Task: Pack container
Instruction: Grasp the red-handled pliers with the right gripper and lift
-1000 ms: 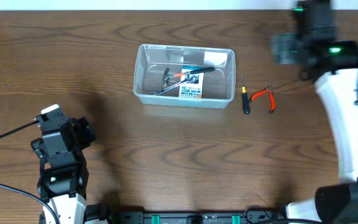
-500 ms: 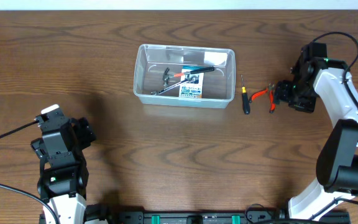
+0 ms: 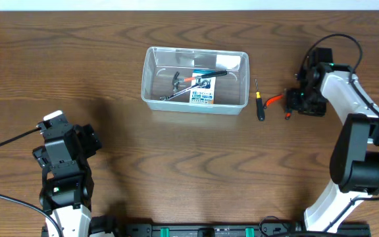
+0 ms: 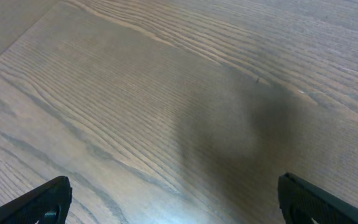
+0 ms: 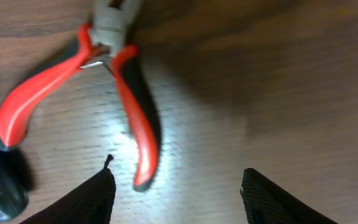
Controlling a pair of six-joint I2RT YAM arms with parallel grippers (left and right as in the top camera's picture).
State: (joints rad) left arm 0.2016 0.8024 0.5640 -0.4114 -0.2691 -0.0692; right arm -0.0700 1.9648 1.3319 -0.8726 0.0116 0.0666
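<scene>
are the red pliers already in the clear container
No, the red pliers lie on the table outside the container, to its right next to the screwdriver.

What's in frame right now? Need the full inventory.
container: 1, clear, mid-table
orange-black tool: 1, inside container, far side
grey metal tool: at least 1, inside container, kind unclear
box: 1, blue-and-white, inside container
screwdriver: 1, black handle, on table just right of container
pliers: 1, red handles, on table right of screwdriver
table: 1, brown wood
left pincer: 1, black, open, over bare table at near left
right pincer: 1, black, open, just above the pliers
</scene>
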